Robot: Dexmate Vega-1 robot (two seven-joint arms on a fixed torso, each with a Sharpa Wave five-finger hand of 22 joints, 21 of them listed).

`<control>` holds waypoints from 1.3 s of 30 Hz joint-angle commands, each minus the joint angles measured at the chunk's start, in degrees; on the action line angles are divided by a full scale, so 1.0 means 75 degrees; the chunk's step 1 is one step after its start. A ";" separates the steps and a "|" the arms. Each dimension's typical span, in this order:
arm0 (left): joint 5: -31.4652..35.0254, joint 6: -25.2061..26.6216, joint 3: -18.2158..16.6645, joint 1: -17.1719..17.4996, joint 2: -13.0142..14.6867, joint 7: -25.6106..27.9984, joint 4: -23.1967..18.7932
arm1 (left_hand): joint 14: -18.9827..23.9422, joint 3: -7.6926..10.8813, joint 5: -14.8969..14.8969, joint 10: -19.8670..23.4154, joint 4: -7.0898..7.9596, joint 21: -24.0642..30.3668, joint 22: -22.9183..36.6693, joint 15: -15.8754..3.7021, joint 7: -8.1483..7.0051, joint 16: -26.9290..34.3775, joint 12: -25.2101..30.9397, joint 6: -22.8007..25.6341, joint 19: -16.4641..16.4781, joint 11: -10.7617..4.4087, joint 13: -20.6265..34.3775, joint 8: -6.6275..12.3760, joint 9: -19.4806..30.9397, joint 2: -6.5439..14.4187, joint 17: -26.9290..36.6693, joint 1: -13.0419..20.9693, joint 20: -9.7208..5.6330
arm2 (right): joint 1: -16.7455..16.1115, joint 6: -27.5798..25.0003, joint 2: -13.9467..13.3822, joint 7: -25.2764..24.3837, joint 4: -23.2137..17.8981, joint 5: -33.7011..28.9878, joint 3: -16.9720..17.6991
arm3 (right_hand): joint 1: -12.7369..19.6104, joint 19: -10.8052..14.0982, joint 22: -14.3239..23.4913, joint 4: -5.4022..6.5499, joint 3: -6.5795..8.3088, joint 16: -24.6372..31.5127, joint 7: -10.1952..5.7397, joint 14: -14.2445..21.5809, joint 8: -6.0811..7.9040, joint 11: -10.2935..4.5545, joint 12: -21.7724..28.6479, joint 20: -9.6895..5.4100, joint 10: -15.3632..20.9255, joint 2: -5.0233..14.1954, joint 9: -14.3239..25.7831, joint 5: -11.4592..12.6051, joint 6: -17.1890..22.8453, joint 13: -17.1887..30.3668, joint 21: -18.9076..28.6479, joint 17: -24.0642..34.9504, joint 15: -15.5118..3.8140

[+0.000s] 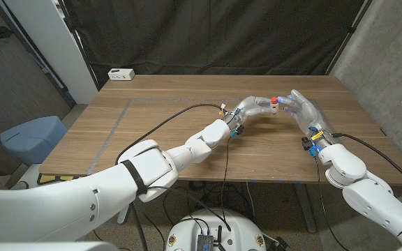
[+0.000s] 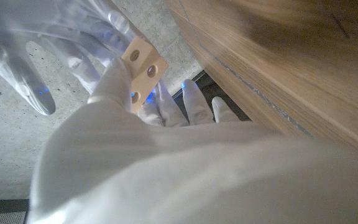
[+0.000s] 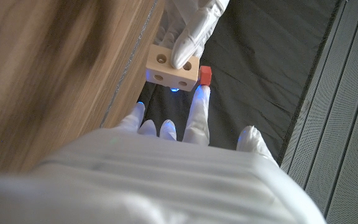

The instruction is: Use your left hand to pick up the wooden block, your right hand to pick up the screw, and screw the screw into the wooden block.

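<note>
My left hand (image 1: 255, 106) holds the wooden block (image 2: 143, 65) up above the table's right middle. The block (image 3: 171, 68) is pale, with round holes in its faces, and a left fingertip (image 3: 191, 43) lies over it. The red-headed screw (image 3: 205, 75) sits against one end of the block, its shaft hidden. In the head view the screw (image 1: 274, 100) shows between the two hands. My right hand (image 1: 304, 111) faces the left one with its fingers spread. One right fingertip (image 3: 199, 96) touches the screw's head while the thumb stands apart.
The wooden table (image 1: 173, 132) stretches to the left of the hands. A small white box (image 1: 121, 74) sits at its far left corner. A blue seat (image 1: 33, 136) stands off the table's left side. Black curtain hangs behind.
</note>
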 commanded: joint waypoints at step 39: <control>-0.0054 0.0326 -0.0011 -0.0081 -0.0052 -0.0159 0.0029 | 0.0045 0.0355 0.0026 0.0032 0.0414 0.0025 0.0042 -0.0661 -0.0074 0.0012 0.0110 0.0066 0.0056 0.0016 0.0012 0.0073 0.0035 0.0376 0.0018 -0.0301 -0.0002 | -0.0210 -0.0076 -0.0062 0.0197 -0.0093 0.0117 0.0213 | 0.0057 0.0099 0.0022 0.0002 0.0109 0.0055 0.0039 0.0125 -0.0019 -0.0030 0.0026 0.0022 0.0315 0.0006 0.0048 0.0048 0.0420 0.0020 0.0060 0.0000 -0.0019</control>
